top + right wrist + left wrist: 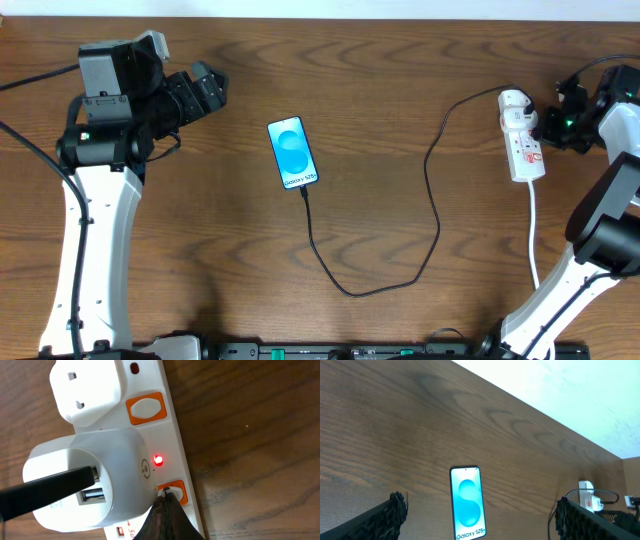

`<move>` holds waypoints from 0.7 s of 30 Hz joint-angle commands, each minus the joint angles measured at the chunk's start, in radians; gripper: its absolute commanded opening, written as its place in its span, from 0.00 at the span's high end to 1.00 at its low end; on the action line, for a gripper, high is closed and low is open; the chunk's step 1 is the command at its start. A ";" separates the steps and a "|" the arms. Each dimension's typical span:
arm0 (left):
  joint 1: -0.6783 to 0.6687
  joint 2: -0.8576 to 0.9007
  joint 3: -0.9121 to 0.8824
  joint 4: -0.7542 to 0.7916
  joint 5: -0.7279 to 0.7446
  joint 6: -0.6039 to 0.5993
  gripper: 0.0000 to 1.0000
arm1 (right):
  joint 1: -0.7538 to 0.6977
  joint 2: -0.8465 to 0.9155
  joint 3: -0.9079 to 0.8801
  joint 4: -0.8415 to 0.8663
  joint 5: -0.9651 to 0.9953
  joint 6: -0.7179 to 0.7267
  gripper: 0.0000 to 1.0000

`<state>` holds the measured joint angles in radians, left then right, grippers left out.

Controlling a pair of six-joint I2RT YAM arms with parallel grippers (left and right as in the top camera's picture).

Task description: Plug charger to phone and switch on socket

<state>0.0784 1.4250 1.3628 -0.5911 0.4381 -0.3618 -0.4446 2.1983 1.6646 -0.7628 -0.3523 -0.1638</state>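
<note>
My right gripper [165, 510] is clenched. Its two dark fingertips are pinched into one wedge with nothing between them, and the wedge touches an orange rocker switch [174, 491] on the socket [524, 140], a long white plastic power strip with a rounded end. From overhead the strip lies at 2 o'clock on the brown wooden table [200, 250], its long axis running roughly 12 to 6. I meet it from its 3 o'clock side.

Just beside the switch a small red lamp [158, 460] glows, so I judge the power is on. A white adapter block [95, 485] sits in the strip, and the charger [436, 200], a thin black cable, leaves it. The cable loops toward 6 o'clock, then climbs to the bottom edge of the phone [293, 153], a slim smartphone with a bright blue screen lying near the table's centre, long axis also about 12 to 6. The tip looks seated, though it is too small to be sure.

My left gripper [207, 86] hangs at 10 o'clock, released, fingers [387, 515] spread wide and holding nothing. It is the nearer one to the phone, yet well apart from it.

With the switch right under my right fingertips, I judge the next move is a clean lift off toward 3 o'clock, without sliding along the strip into the adapter.
</note>
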 commanded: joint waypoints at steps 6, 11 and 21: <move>0.005 -0.002 -0.001 0.000 -0.010 0.010 0.04 | 0.037 -0.014 0.043 0.016 -0.177 -0.080 0.99; 0.005 -0.002 -0.001 0.000 -0.010 0.010 0.04 | 0.037 -0.027 0.043 0.034 -0.173 -0.080 0.99; 0.005 -0.002 -0.001 0.000 -0.010 0.010 0.04 | 0.039 -0.028 0.044 0.076 -0.170 -0.088 0.99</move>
<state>0.0784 1.4250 1.3628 -0.5915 0.4381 -0.3618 -0.4446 2.1983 1.6859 -0.6914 -0.3653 -0.2352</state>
